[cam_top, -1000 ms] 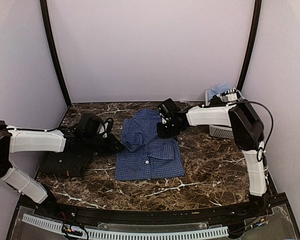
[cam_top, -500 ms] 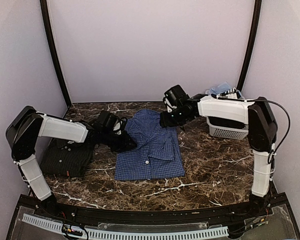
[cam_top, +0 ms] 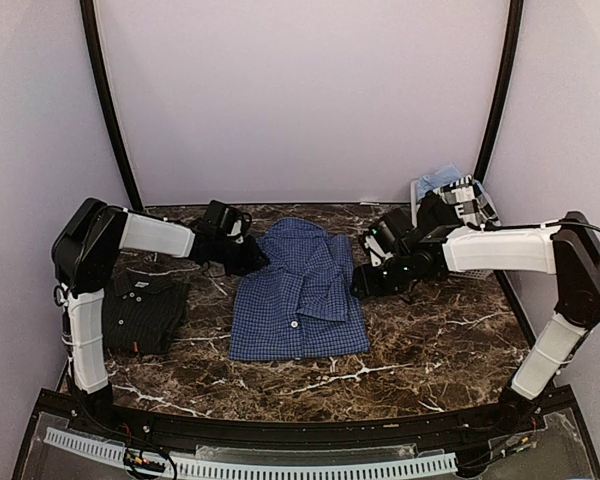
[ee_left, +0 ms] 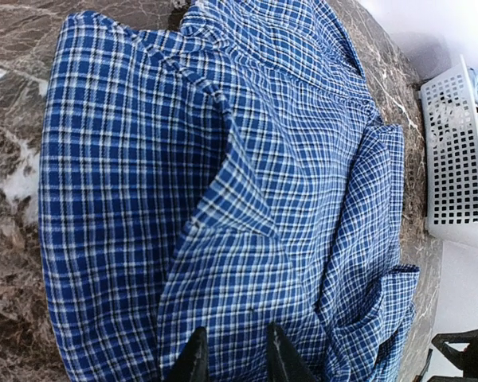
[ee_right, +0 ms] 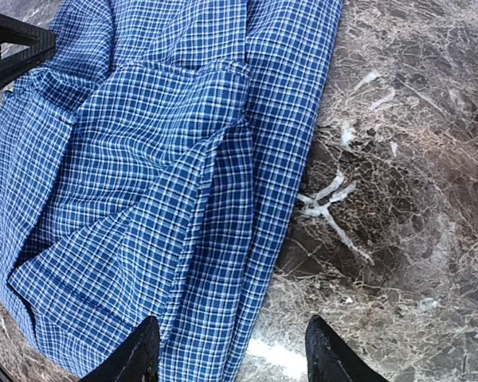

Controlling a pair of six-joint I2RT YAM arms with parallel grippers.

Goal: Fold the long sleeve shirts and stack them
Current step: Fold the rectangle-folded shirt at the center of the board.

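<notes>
Here, left end effector (ee_left: 233,354) barely parted, right end effector (ee_right: 231,338) wide; both empty

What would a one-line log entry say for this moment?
blue shirt partly folded, mid-table | black shirt at left | left pincer open | right pincer open

On my feed I see a dark marble table (cam_top: 430,340) veined in white, closed in by pale lilac walls (cam_top: 300,100), with a black curved pole (cam_top: 110,110) at the far left and a second pole (cam_top: 500,90) at the far right. A white slatted basket (ee_left: 454,159) sits in the far right corner, and a white perforated strip (cam_top: 280,468) runs along the near edge.
</notes>
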